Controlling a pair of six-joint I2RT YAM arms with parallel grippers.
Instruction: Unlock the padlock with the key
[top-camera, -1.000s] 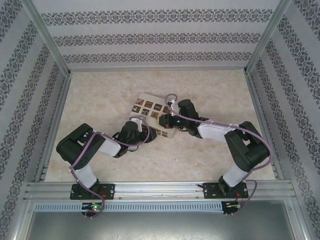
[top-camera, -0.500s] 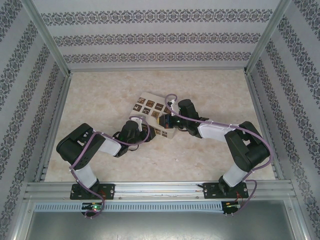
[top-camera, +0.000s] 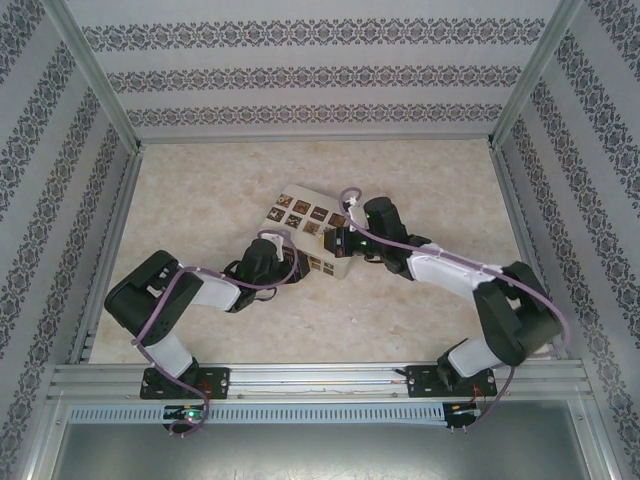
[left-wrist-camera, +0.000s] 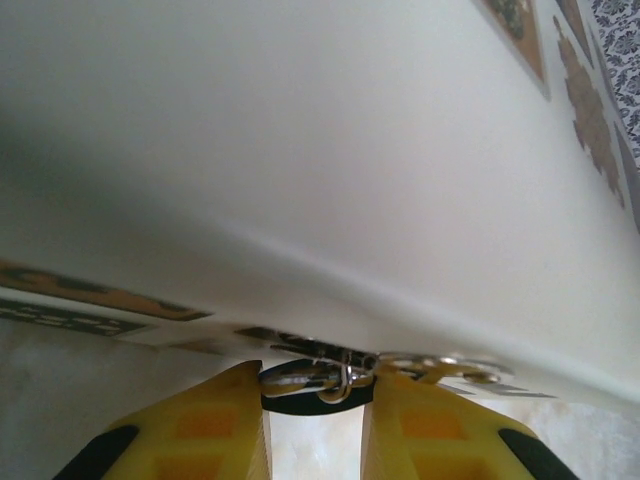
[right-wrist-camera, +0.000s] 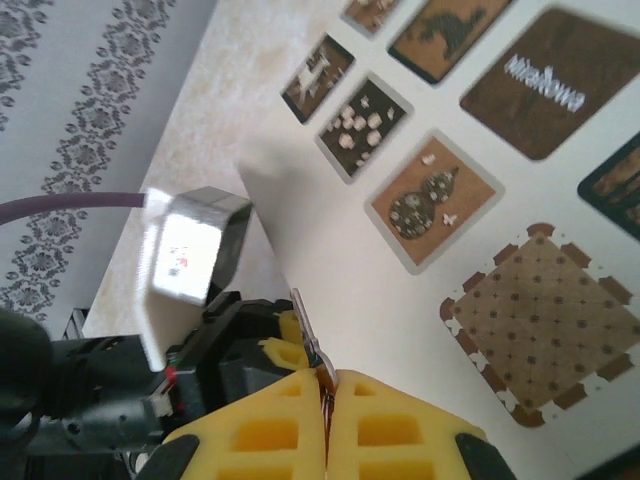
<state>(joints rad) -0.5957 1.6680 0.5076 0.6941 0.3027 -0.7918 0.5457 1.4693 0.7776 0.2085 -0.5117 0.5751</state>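
Observation:
In the left wrist view my left gripper (left-wrist-camera: 313, 372) has its yellow fingers closed on the padlock (left-wrist-camera: 315, 398), a tiny dark body with a thin silver shackle loop, pressed up against the underside edge of the cream patterned box (left-wrist-camera: 350, 180). My right gripper (right-wrist-camera: 327, 378) is shut on the key (right-wrist-camera: 305, 332), whose thin silver blade sticks up and left from the fingertips towards the left gripper's fingers (right-wrist-camera: 283, 325). From above, the left gripper (top-camera: 296, 262) and right gripper (top-camera: 333, 243) come close together at the near side of the box (top-camera: 300, 215).
The box (right-wrist-camera: 480, 200) with brown tiles lies tilted on the marble-look table (top-camera: 420, 180). Small silver and gold rings (left-wrist-camera: 440, 365) rest over the left gripper's right fingertip. Aluminium frame rails (top-camera: 110, 240) and patterned walls ring the table.
The left jaws have closed in on the padlock. The right arm's elbow has swung right and its gripper has shifted slightly along the box's near side.

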